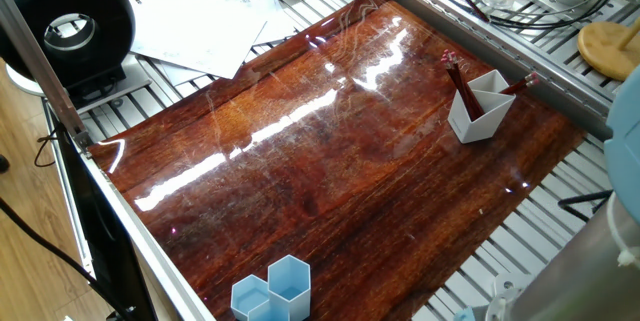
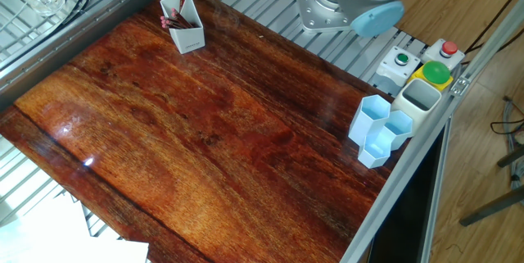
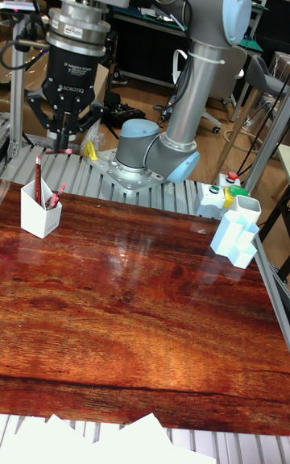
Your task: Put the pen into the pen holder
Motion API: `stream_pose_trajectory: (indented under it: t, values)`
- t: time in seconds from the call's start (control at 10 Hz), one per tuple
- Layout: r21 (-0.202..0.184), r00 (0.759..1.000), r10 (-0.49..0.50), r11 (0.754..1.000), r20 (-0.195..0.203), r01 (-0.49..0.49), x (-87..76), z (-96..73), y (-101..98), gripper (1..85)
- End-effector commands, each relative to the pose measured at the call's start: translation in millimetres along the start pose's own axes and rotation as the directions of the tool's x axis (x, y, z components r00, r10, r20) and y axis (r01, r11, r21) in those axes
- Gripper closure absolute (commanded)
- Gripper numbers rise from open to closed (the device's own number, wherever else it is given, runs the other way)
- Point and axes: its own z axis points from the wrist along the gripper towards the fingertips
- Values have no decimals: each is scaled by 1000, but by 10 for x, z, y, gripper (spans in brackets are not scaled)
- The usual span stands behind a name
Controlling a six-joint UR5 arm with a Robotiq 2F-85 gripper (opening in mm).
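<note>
Hanging high above the white pen holder [image 3: 39, 210], my fingers [image 3: 63, 135] are closed and hold a pen. The pen [image 3: 38, 176] is not yet inside the holder at the far corner of the counter [image 3: 145, 311], which has other pens [image 3: 55, 196] in it. I think the job is not done yet. If I drop low or swing sideways, I could bump the holder, tip it, and spill the pens.
</note>
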Motion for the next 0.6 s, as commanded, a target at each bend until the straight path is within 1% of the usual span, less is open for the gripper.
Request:
stream_pose_trajectory:
  t: [0.0, 0.1, 0.2, 0.3, 0.5]
  values:
    - [-14, 992, 32, 999, 121, -30, -5, 113, -8, 847]
    - [-15, 987, 40, 999, 157, -39, -10, 253, 9, 847]
    - [-5, 986, 58, 998, 156, -58, 17, 326, 21, 847]
    - [0, 983, 67, 998, 172, -68, -4, 386, 33, 847]
    - [-8, 980, 70, 998, 185, -69, -30, 450, 53, 847]
